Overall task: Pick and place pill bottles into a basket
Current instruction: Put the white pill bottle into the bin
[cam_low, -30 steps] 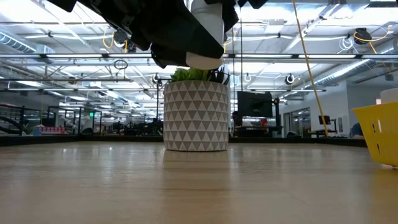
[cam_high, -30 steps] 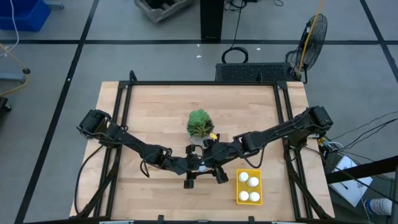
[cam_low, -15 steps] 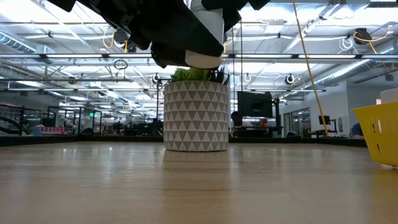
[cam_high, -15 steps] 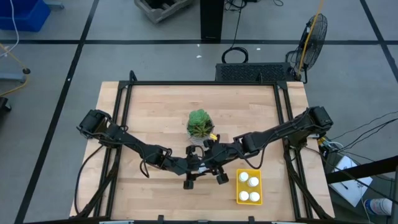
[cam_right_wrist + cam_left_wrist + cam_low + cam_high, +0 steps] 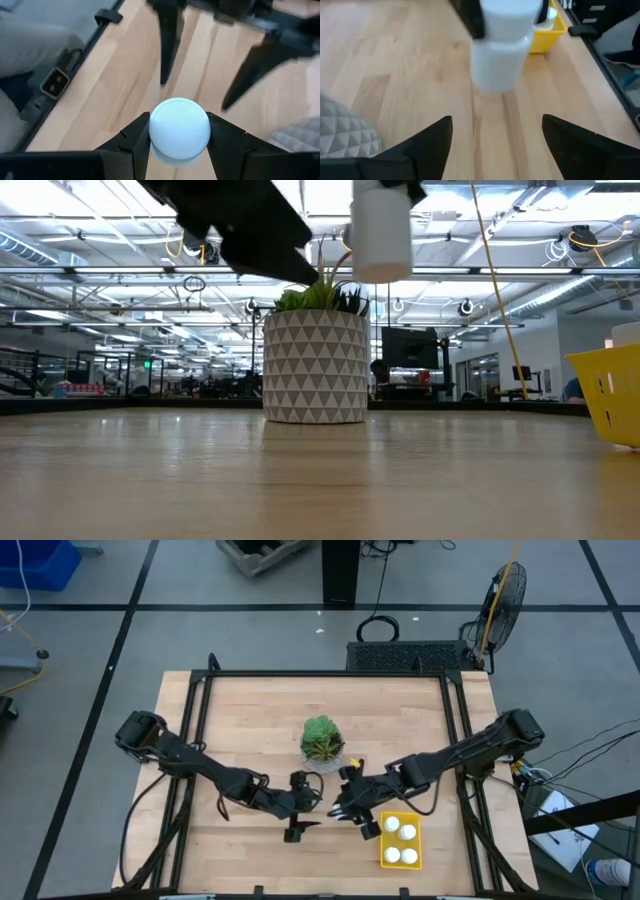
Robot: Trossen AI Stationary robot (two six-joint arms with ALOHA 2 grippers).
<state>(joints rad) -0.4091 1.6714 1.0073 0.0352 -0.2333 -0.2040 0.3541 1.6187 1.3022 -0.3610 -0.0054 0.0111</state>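
A white pill bottle (image 5: pixel 382 235) hangs upright above the table in front of the potted plant, with my right gripper (image 5: pixel 180 142) shut on it. In the high view that gripper (image 5: pixel 352 810) is just left of the yellow basket (image 5: pixel 384 843), which holds several white bottles (image 5: pixel 400 830). My left gripper (image 5: pixel 497 145) stands open a short way to the left of the bottle, its fingers wide apart and touching nothing; the high view shows my left gripper (image 5: pixel 300 823) near the table's middle front. My right gripper pinches the bottle's upper part, at the cap (image 5: pixel 180 127), between its two fingers (image 5: pixel 135 142). The fingers come from above and point down. The bottle hangs upright below them, its base (image 5: pixel 382 278) lifted clear of the table.
A green plant in a white patterned pot (image 5: pixel 321 740) stands at the table's middle, just behind both grippers. The basket (image 5: pixel 610 395) sits near the front right. Bare wood lies to the left and in front (image 5: pixel 230 850).
The bottle, before between both grippers, is now held by my right gripper alone. My left gripper has let go and stayed nearly in place. My right gripper has carried the bottle, still upright and clear, a little toward the basket.
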